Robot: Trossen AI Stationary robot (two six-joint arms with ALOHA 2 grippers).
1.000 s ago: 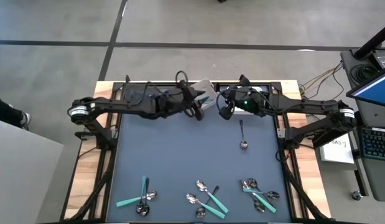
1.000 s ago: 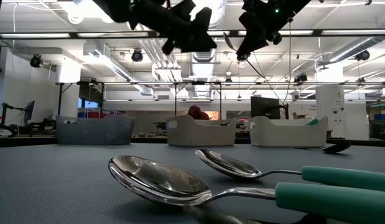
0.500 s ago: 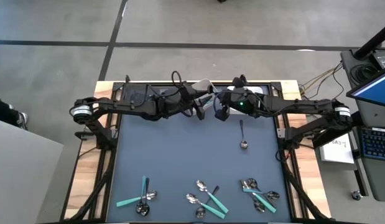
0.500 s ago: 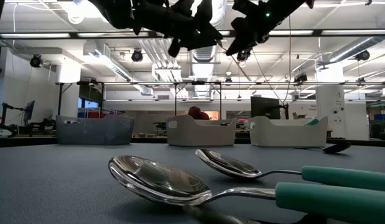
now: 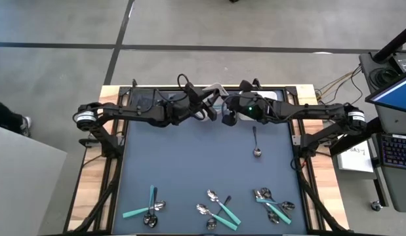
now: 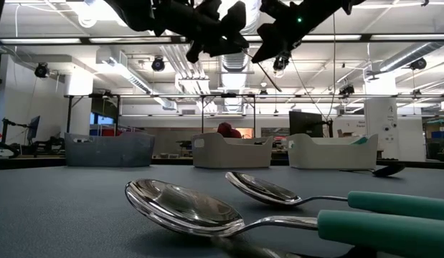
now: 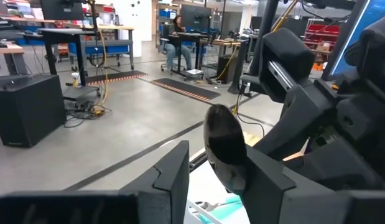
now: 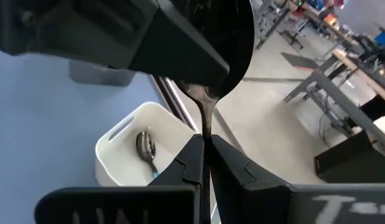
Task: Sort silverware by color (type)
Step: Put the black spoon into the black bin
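Mid-air spoon handover above the white bin

Right end effector [image 8: 204, 163] is pinched tight on the spoon [image 8: 211, 68] handle; left end effector [image 7: 217, 171] brackets the bowl, fingers apart, not clamped. The spoon hangs over the bin [image 8: 124, 152], clear of the counter [image 5: 189, 164]. Light, stiff, slick metal, and the left takes it by the rounded bowl.
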